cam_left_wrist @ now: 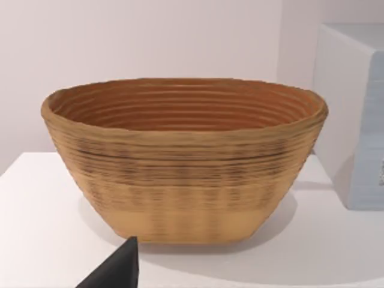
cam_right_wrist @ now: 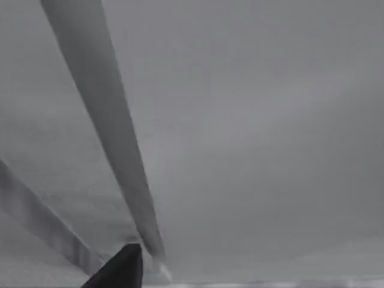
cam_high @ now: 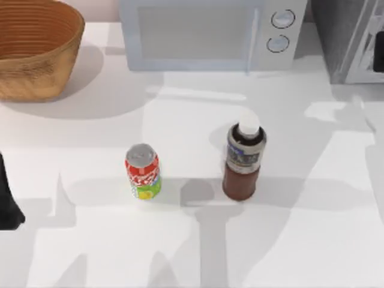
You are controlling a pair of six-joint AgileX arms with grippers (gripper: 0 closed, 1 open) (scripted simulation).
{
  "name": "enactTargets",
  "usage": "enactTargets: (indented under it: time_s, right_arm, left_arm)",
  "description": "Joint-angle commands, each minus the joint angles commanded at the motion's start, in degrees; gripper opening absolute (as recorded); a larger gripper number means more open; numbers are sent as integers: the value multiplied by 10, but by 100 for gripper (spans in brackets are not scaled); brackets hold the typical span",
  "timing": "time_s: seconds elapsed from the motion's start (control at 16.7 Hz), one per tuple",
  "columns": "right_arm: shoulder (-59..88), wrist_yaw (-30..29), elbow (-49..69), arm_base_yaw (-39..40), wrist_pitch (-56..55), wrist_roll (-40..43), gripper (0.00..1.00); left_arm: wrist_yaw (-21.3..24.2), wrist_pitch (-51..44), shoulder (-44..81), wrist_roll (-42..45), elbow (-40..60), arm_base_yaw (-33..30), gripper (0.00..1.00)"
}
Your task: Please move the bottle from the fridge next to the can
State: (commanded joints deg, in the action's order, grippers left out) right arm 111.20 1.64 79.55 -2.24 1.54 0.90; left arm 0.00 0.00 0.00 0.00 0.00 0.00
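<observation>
On table (cam_high: 312,240), bottle (cam_high: 243,162) upright beside can (cam_high: 143,171)

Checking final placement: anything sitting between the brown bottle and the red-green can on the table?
Nothing visible. The dark brown plastic bottle with white cap stands upright on the white table, to the right of the small red-and-green drink can, with bare tabletop between them.

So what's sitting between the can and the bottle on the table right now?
Nothing. In the top view the can and the bottle stand upright and apart, with bare white table between them, crossed by shadow.
</observation>
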Motion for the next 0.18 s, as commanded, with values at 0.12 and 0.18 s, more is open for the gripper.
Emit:
enactTargets:
  time_s: [0.12,0.18]
  right_arm:
    - [21,-1,27,0,6,0,100]
    - [25,-1,31,0,7,0,100]
  left_arm:
    - [0,0,0,0,0,0,100]
    - [0,0,0,0,0,0,100]
